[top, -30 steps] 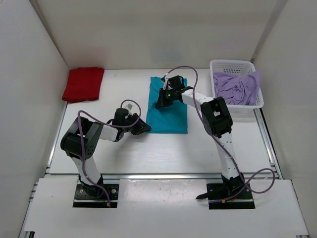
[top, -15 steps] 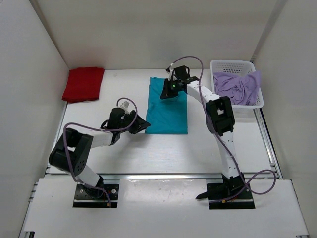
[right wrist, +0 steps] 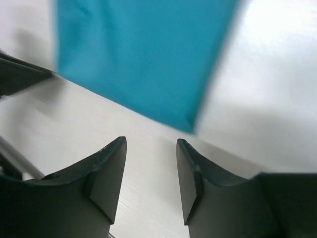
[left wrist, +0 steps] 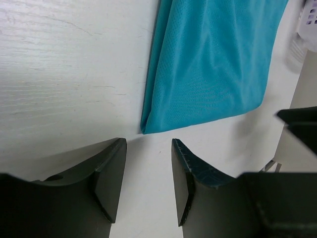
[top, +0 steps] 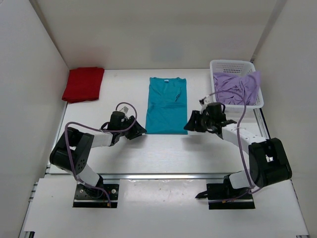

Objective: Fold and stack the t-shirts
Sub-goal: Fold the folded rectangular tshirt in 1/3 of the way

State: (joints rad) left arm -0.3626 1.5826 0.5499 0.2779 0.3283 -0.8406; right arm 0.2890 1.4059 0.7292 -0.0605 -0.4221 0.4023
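The teal-blue t-shirt (top: 167, 105) lies flat in the middle of the table, folded into a long strip with its collar at the far end. My left gripper (top: 141, 131) is open just off the shirt's near left corner (left wrist: 144, 130), and nothing sits between its fingers (left wrist: 111, 173). My right gripper (top: 189, 124) is open and empty off the near right corner (right wrist: 190, 128). The red t-shirt (top: 83, 84) lies folded at the far left. A crumpled lavender t-shirt (top: 237, 88) fills the basket.
The white mesh basket (top: 233, 63) stands at the far right, close behind my right arm. White walls close in the table on three sides. A metal rail runs along the table's near edge (top: 163, 175).
My right gripper has let go of the teal shirt's far end, opened, and swung back to the near right corner. The left gripper has opened wider and stayed at the near left corner.
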